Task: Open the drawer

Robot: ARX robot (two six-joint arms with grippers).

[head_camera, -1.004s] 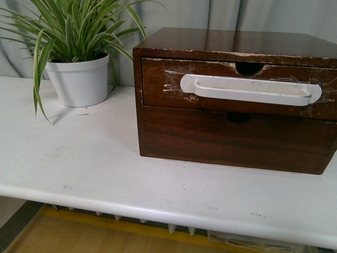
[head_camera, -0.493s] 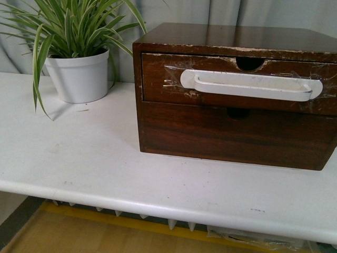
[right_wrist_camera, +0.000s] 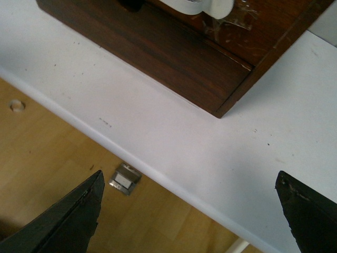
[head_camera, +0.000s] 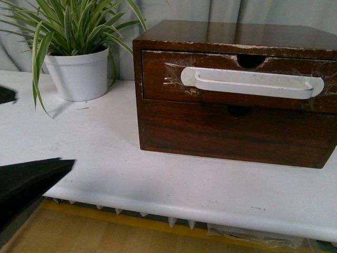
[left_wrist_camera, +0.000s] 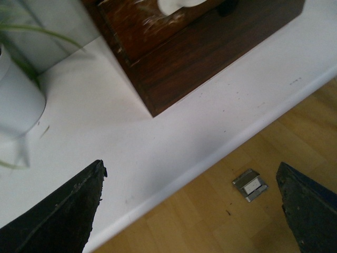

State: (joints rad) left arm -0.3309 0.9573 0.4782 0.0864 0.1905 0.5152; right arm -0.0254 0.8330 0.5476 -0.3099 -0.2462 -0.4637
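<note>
Drawer (head_camera: 154, 74) sat shut in the upper slot of a dark wooden chest (head_camera: 221, 37), which stood on a white table (head_camera: 105, 153) toward the right and back from the near edge. Under it was a plain lower drawer front (head_camera: 231, 134) with no handle. To the left of the chest, near but apart from it, stood a white pot (head_camera: 79, 76) holding a striped green plant (head_camera: 73, 26), with long leaves drooping to the table. A grey curtain (head_camera: 184, 10) hung behind. The table in front of the chest lay bare. On the wooden floor (head_camera: 105, 237) below the table edge lay a small metal fitting (left_wrist_camera: 250, 185).

The drawer's front was dark brown wood. A long white handle (head_camera: 251, 83) ran across it, held at both ends by clear tape. A half-round notch (head_camera: 250, 61) cut into its top edge, where pale chips showed in the finish.

The left gripper (left_wrist_camera: 189, 166) hung above the near table edge, off the chest's near-left corner, its fingers (left_wrist_camera: 68, 211) spread wide and holding nothing. In the front view it showed as a dark wedge at the near left. The right gripper (right_wrist_camera: 189, 175) hung above the near edge off the chest's near-right corner, its fingers (right_wrist_camera: 71, 219) likewise wide apart and empty. Neither touched the chest or the handle.
</note>
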